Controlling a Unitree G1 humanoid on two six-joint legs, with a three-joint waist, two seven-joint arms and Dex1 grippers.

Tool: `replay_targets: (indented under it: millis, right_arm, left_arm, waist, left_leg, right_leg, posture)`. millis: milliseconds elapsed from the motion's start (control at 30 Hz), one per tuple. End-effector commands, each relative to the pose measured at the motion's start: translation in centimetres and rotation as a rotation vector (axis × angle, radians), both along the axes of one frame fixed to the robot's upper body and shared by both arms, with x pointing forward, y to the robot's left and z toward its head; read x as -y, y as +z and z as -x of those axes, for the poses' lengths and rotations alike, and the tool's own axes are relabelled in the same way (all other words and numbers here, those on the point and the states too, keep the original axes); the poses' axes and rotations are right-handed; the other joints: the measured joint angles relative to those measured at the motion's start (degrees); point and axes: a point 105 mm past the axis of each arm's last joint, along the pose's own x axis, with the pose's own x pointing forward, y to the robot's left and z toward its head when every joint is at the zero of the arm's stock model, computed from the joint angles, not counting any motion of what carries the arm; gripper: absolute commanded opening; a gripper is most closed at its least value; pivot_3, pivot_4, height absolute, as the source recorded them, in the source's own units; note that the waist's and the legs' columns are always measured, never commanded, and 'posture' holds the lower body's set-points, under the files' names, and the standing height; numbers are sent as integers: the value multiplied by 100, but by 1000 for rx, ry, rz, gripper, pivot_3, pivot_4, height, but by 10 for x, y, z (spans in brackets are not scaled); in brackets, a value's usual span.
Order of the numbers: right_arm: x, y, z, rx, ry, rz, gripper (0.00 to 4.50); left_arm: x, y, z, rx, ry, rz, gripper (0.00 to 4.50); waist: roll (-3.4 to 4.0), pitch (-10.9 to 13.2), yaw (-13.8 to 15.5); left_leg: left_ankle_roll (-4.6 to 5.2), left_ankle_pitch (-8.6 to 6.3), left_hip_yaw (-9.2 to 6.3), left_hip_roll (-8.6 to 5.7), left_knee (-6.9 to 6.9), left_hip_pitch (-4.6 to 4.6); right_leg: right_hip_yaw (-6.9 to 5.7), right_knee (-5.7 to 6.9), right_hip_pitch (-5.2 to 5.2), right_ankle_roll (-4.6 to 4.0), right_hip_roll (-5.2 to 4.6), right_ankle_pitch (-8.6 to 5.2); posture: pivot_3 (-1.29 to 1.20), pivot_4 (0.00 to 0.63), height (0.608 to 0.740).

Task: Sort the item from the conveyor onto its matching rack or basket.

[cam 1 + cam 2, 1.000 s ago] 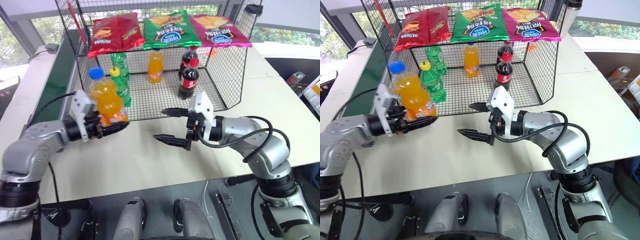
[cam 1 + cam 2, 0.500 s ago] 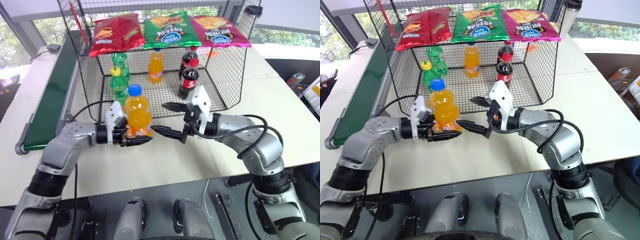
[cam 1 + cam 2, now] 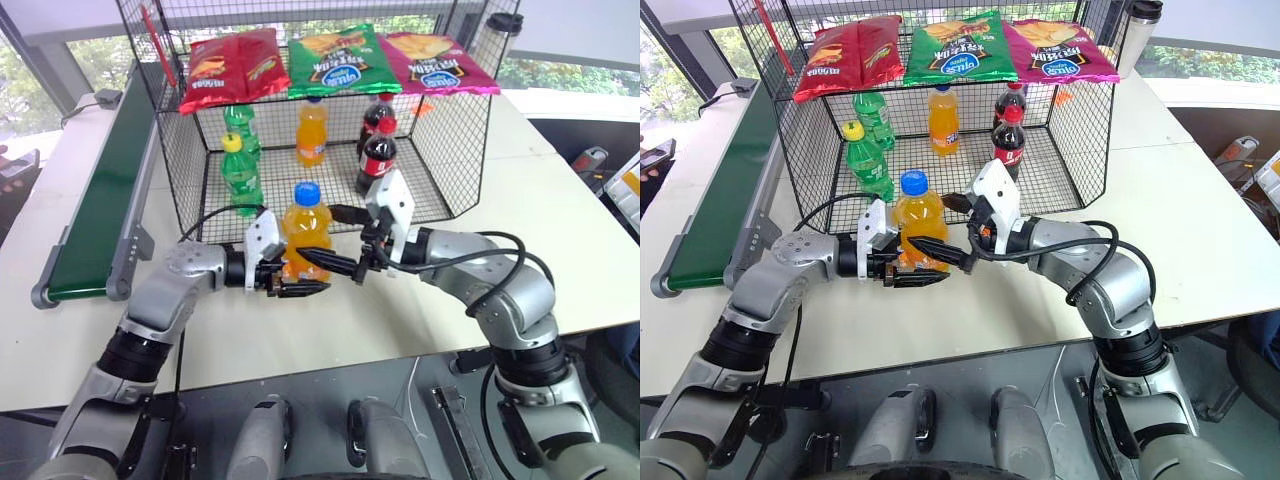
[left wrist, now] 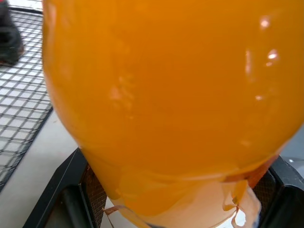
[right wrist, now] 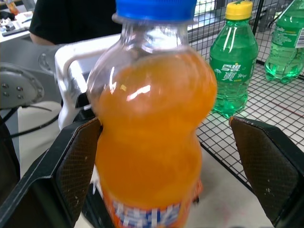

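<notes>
Two grippers meet at the bottle (image 3: pixel 303 236) in the head view: the left gripper (image 3: pixel 293 285) pinches its base upright in front of the basket (image 3: pixel 452 150), while the right gripper (image 3: pixel 345 241) has its jaws spread around the bottle's body. From the left wrist, the bottle's orange bulk sits between the pads (image 4: pixel 95 194), clamped. From the right wrist, the bottle stands between wide-open fingers (image 5: pixel 78 166), touching one.

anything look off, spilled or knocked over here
Nothing stands out. The orange soda bottle is upright and capped in the left gripper, with the open right gripper around it. The bottles in the wire basket stand upright, and the chip bags lie on top of it.
</notes>
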Motion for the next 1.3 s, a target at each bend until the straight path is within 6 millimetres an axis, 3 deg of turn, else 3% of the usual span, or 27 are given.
replay_targets:
  millis: [33, 133, 233, 300, 367, 700, 800, 1067, 1300]
  right_arm:
    - [-1, 17, 1, 45, 8, -36, 4500]
    - [-1, 19, 1, 45, 8, -43, 4500]
    - [-1, 21, 0, 48, 8, -49, 3714]
    - [-2, 22, 1, 48, 10, -51, 2759]
    - [-2, 22, 1, 46, 16, -55, 2237]
    - [-2, 21, 3, 49, 19, -36, 2236]
    - [-2, 20, 3, 49, 15, -33, 2236]
    - [0, 19, 2, 50, 6, -26, 2236]
    - [3, 19, -1, 54, -13, -20, 2236]
  left_arm:
    - [5, 17, 2, 76, -35, 20, 2961]
    - [7, 17, 2, 74, -34, 25, 2961]
    - [7, 16, 2, 73, -36, 26, 2961]
    - [7, 17, 2, 72, -33, 29, 2961]
    - [8, 17, 3, 73, -33, 31, 2961]
    - [6, 16, -4, 51, 20, 24, 2961]
    - [6, 17, -4, 38, 17, 33, 4467]
    - [4, 14, 1, 0, -12, 12, 4467]
    - [-19, 20, -10, 32, 103, -3, 4467]
  waist:
    - [0, 0, -1]
    - [0, 0, 4]
    - [0, 0, -1]
    - [0, 0, -2]
    - [0, 0, 1]
    - [0, 0, 0]
    - [0, 0, 3]
    - [0, 0, -3]
    - [0, 0, -3]
  left_leg:
    - [0, 0, 0, 0, 0, 0]
    - [0, 0, 0, 0, 0, 0]
    - [0, 0, 0, 0, 0, 0]
    - [0, 0, -1, 0, 0, 0]
    - [0, 0, -1, 0, 0, 0]
    - [0, 0, -1, 0, 0, 0]
    - [0, 0, -1, 0, 0, 0]
    - [0, 0, -1, 0, 0, 0]
    - [0, 0, -2, 0, 0, 0]
  right_leg:
    - [0, 0, 0, 0, 0, 0]
    - [0, 0, 0, 0, 0, 0]
    - [0, 0, 0, 0, 0, 0]
    - [0, 1, 0, 0, 0, 0]
    - [0, 1, 0, 0, 0, 0]
    - [0, 1, 0, 0, 0, 0]
    - [0, 1, 0, 0, 0, 0]
    - [0, 2, 0, 0, 1, 0]
    - [0, 2, 0, 0, 1, 0]
  posture:
    - [0, 150, 739]
    - [0, 150, 739]
    - [0, 150, 739]
    - [0, 150, 739]
    - [0, 150, 739]
    - [0, 150, 739]
    - [0, 150, 739]
    - [0, 150, 739]
    - [0, 150, 739]
